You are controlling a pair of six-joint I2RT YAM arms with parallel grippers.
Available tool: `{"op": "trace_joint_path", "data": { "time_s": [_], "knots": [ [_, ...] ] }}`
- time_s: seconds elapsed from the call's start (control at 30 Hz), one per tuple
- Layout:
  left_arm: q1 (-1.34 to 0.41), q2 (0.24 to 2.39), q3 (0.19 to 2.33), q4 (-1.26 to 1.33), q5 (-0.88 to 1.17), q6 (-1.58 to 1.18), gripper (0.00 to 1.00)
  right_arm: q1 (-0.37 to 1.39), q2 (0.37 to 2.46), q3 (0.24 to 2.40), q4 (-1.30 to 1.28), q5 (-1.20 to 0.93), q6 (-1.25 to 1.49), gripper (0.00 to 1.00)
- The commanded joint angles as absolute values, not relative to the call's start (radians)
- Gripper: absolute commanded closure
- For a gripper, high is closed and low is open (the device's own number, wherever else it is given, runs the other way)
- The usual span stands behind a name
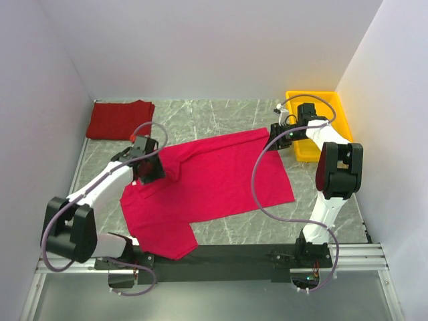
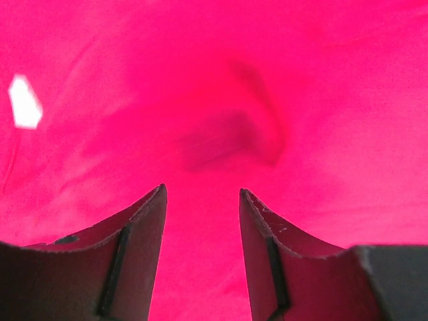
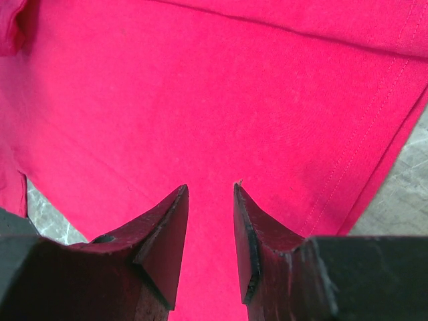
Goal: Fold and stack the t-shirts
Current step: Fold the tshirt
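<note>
Nearest, the left claw hangs parted over a rumpled dimple in the crimson t-shirt, gripping nothing. The right claw is likewise released above the hem corner. The shirt lies spread on the bench, probably flattened for folding. The darker t-shirt sits folded at the far left, likely as the stack's base.

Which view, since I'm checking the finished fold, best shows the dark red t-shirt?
The top external view: the dark red t-shirt lies folded at the far left. Both wrist views show the crimson t-shirt instead, none of it.
</note>
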State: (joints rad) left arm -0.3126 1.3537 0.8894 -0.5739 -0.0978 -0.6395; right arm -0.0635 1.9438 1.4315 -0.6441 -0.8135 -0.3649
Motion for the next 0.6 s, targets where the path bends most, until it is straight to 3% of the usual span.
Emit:
{"op": "trace_joint_path", "data": {
  "time_s": [0.0,0.23,0.57],
  "knots": [
    [-0.264,1.261,0.810,-0.670,-0.124,-0.831,0.48,-0.061,1.887,1.439,-0.634,-0.831,-0.373,0.59],
    [-0.137,1.106,0.661,-0.738,-0.101,-1.041,0.48,-0.061,1.890,1.420,-0.615,-0.842,-0.361,0.59],
    [-0.058,1.193,0.658,-0.678,-0.117,-1.051,0.51,-0.061,1.888,1.422,-0.618,-0.841,-0.360,0.59]
  ]
}}
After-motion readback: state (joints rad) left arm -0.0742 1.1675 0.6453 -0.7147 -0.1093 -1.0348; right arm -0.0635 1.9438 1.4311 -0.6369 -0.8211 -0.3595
